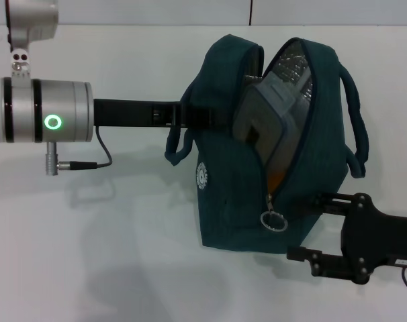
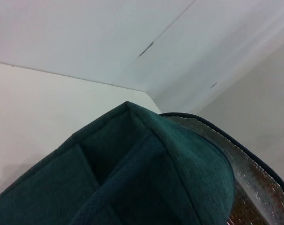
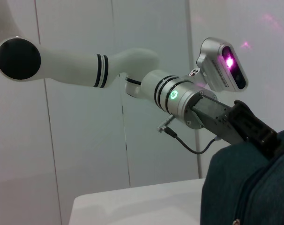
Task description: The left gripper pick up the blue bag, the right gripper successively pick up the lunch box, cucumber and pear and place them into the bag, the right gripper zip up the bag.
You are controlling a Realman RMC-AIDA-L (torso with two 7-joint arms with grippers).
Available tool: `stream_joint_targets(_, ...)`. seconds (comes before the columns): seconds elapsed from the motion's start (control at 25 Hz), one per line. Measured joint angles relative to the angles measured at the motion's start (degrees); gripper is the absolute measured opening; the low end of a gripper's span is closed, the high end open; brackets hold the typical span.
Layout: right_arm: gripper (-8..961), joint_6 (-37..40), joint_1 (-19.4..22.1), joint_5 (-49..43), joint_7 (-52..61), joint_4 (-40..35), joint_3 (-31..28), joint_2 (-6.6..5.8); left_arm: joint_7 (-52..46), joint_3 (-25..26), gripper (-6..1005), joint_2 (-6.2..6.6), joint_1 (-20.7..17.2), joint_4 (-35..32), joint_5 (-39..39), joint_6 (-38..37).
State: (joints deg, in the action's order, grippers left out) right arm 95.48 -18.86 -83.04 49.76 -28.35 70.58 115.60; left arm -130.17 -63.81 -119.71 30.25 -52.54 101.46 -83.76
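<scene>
The blue bag [image 1: 230, 194] stands upright on the white table, its top unzipped and gaping. My left gripper [image 1: 189, 115] reaches in from the left and is shut on the bag's upper rim by the handle. It shows again in the right wrist view, where the left gripper [image 3: 255, 133] clamps the bag [image 3: 240, 187]. The grey lunch box [image 1: 267, 117] stands on edge inside the opening. A zipper pull ring [image 1: 273, 220] hangs low on the bag's front. My right gripper [image 1: 304, 228] is open beside the bag's lower right corner. Cucumber and pear are out of view.
The white table [image 1: 89, 248] spreads around the bag, with a wall behind it. The left wrist view looks over the bag's dark fabric [image 2: 146, 178] and silver lining [image 2: 259, 173]. A cable [image 1: 99, 157] hangs under the left wrist.
</scene>
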Motion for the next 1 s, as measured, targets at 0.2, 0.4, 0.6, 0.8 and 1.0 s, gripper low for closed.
stream_joint_targets(0.2, 634, -0.53, -0.84, 0.09, -0.41, 0.94, 0.07, 0.18, 0.0, 0.0, 38, 0.0, 0.1, 0.0, -0.01, 0.0)
stream_joint_targets(0.4, 632, -1.88, -1.67, 1.99, -0.48, 1.69, 2.61, 0.28, 0.0, 0.0, 39, 0.0, 0.13, -0.01, -0.01, 0.0)
stream_joint_targets(0.6, 633, -4.41, -2.23, 5.11, -0.54, 1.63, 8.25, 0.27, 0.0, 0.0, 41, 0.0, 0.21, -0.02, -0.01, 0.0)
stream_joint_targets(0.8, 633, -5.6, -2.58, 6.84, -0.55, 1.69, 9.93, 0.25, 0.0, 0.07, 43, 0.08, 0.25, -0.1, -0.01, 0.0)
stream_joint_targets(1.0, 634, -6.34, -2.59, 8.28, -0.53, 1.69, 9.93, 0.23, 0.0, 0.02, 44, 0.09, 0.33, -0.14, -0.01, 0.0)
